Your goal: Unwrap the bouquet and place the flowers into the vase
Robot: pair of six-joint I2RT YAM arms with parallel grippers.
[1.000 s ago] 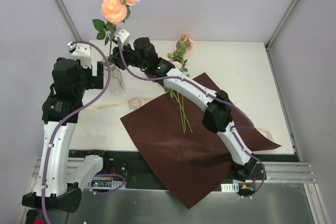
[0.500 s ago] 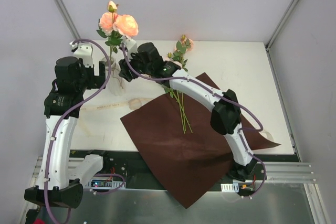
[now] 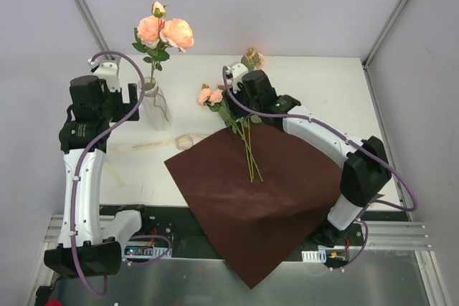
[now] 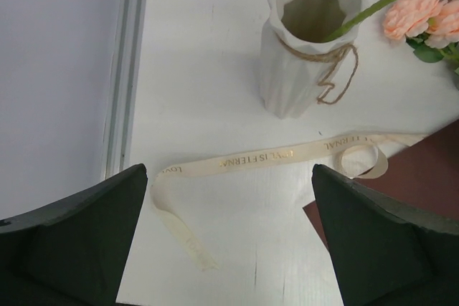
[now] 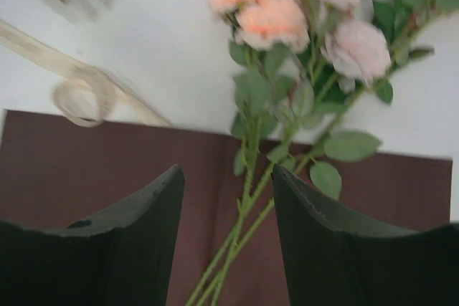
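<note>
1 vase point(image 3: 156, 109) (one stem point(image 3: 152, 73) inside) | 1 ribbon point(image 4: 272, 155) | left gripper point(image 4: 229, 173), right gripper point(image 5: 226, 175) spread

A robotics lab test cell: a bare white table point(image 3: 344, 91) boxed in by plain grey wall panels point(image 3: 287, 5) and aluminium corner posts point(image 3: 396, 12), with two white-and-black robot arms point(image 3: 82, 177) bolted to slotted metal rails point(image 3: 401, 236) at its near edge.

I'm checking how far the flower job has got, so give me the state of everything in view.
vase: upright on the table
placed stem: standing in the vase, blooms above the rim
loose flowers: lying down, stems on the wrapping paper
wrapping paper: opened flat, near corner overhanging the table edge
ribbon: untied, lying on the table
left gripper: open, empty
right gripper: open, empty, above the loose flowers
</note>
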